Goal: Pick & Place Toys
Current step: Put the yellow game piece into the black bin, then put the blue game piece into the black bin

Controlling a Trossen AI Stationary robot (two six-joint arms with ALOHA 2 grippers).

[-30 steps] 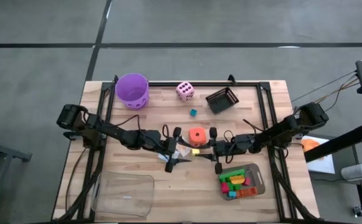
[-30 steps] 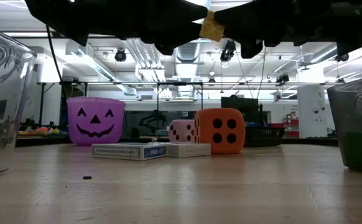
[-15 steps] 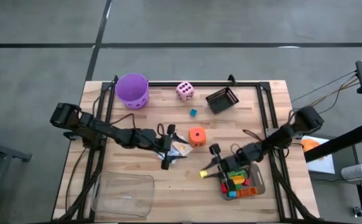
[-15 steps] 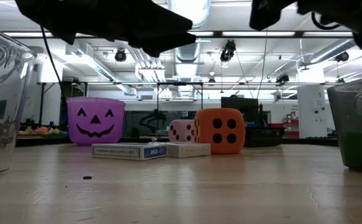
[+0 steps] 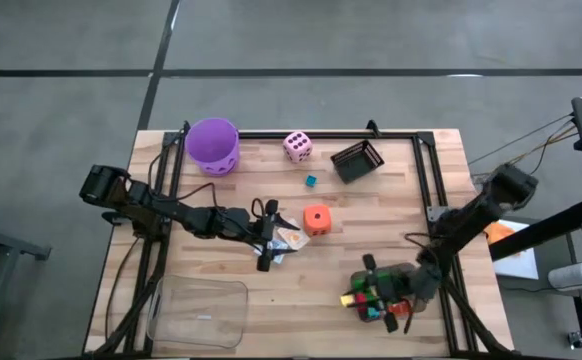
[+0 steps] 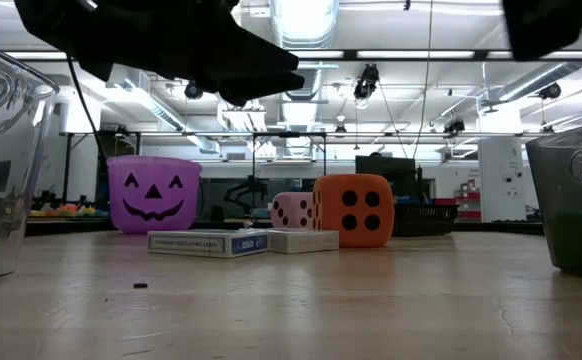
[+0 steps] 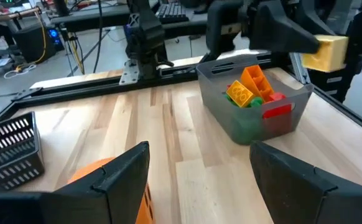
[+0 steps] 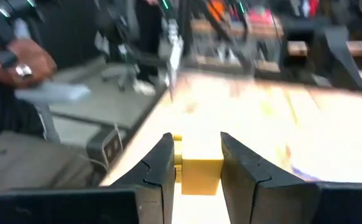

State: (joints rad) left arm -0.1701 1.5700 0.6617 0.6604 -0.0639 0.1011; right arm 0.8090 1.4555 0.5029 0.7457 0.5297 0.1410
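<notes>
My right gripper (image 5: 359, 296) is shut on a yellow brick (image 5: 348, 299) above the left end of the grey tray (image 5: 411, 285), which holds several coloured bricks (image 7: 250, 92). The brick also shows in the left wrist view (image 7: 327, 53). My left gripper (image 5: 268, 247) is open over two white-blue card packs (image 6: 211, 242) that lie flat on the table beside the orange die (image 5: 317, 218). The pink die (image 5: 297, 146) and a small blue brick (image 5: 311, 181) rest on the table farther back. My right gripper pinches the yellow brick by two opposite sides (image 8: 199, 169) between its two fingers (image 8: 163, 167). The fingers come from the table's right side. The brick is lifted clear, over the tray's left end.
A purple bucket (image 5: 213, 145) stands at the far left and a black wire basket (image 5: 357, 160) at the far middle. A clear plastic container (image 5: 199, 310) sits at the near left. A person's hand (image 8: 25, 62) shows beyond the table in the right wrist view.
My right gripper has carried the yellow brick from beside the orange die toward the table's near right, to above the grey tray, turning as it went. The brick stays in its fingers, clear of the table.
</notes>
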